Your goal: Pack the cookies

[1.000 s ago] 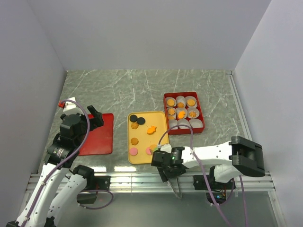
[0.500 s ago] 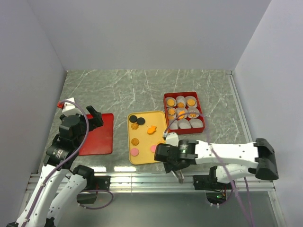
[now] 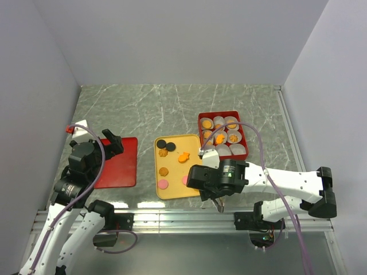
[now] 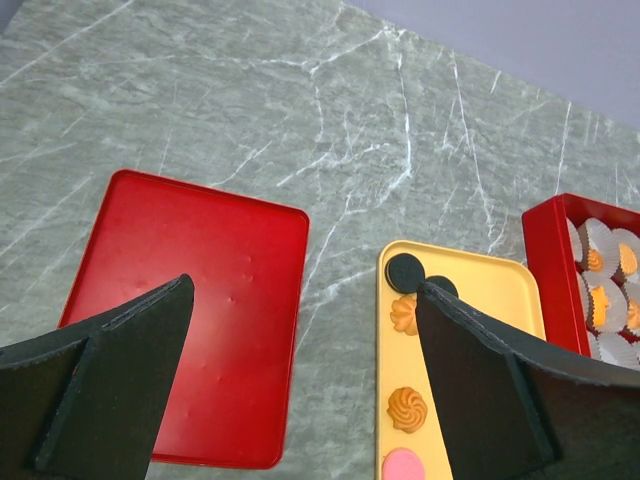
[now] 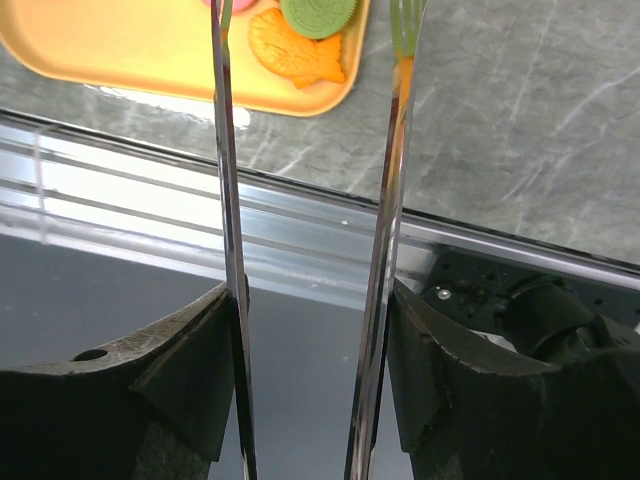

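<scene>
Cookies on yellow tray, right hand partly apart (holding nothing), left hand wide apart.

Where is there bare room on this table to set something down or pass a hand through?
The far half of the marble table, beyond the yellow tray and red box, is bare. So are the flat red lid and the strip between lid and tray. It is crowded around the tray's near right corner, where the right gripper reaches, and inside the box packed with paper cups.

table: grey marble-look, smooth | yellow tray: matt plastic | red box: glossy plastic
</scene>
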You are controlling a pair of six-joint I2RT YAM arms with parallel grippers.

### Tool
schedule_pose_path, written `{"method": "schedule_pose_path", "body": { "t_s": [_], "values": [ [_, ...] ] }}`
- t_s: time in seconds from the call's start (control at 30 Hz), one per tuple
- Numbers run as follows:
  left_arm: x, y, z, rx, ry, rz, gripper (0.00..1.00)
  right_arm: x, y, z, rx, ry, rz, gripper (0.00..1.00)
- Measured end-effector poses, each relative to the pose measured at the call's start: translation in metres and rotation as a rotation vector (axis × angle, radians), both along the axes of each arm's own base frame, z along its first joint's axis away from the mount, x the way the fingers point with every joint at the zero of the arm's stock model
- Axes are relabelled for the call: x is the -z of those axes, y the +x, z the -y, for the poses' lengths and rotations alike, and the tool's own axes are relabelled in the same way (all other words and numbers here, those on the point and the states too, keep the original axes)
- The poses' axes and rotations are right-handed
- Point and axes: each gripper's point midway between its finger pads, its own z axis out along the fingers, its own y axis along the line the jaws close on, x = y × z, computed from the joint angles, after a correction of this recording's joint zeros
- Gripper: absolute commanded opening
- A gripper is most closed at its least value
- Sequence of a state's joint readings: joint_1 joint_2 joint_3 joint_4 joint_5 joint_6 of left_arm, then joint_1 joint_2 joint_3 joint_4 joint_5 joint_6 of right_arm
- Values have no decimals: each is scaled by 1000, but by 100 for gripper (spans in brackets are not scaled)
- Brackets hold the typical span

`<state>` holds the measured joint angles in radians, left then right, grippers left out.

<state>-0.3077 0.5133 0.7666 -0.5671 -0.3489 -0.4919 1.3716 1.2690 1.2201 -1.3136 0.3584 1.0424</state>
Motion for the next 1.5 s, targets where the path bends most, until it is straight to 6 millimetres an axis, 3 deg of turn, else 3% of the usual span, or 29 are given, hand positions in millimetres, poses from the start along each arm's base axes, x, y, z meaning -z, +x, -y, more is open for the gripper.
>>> {"method": "schedule_pose_path", "body": {
  "t_s": [0.43, 0.73, 1.1, 1.5],
  "values": [
    [-4, -3, -4, -15, -3, 19, 99, 9, -5, 1, -22, -47, -49, 59],
    [-5, -4, -4, -16, -5, 24, 100, 37, -8, -7, -44, -93, -97, 58],
    [-6, -5, -4, -15, -6, 27, 100, 54, -8, -11, -66, -112, -120, 57],
    [-6, -5, -5, -19, -5, 26, 99, 60, 13, -7, -30, -108, -128, 45]
  ]
}}
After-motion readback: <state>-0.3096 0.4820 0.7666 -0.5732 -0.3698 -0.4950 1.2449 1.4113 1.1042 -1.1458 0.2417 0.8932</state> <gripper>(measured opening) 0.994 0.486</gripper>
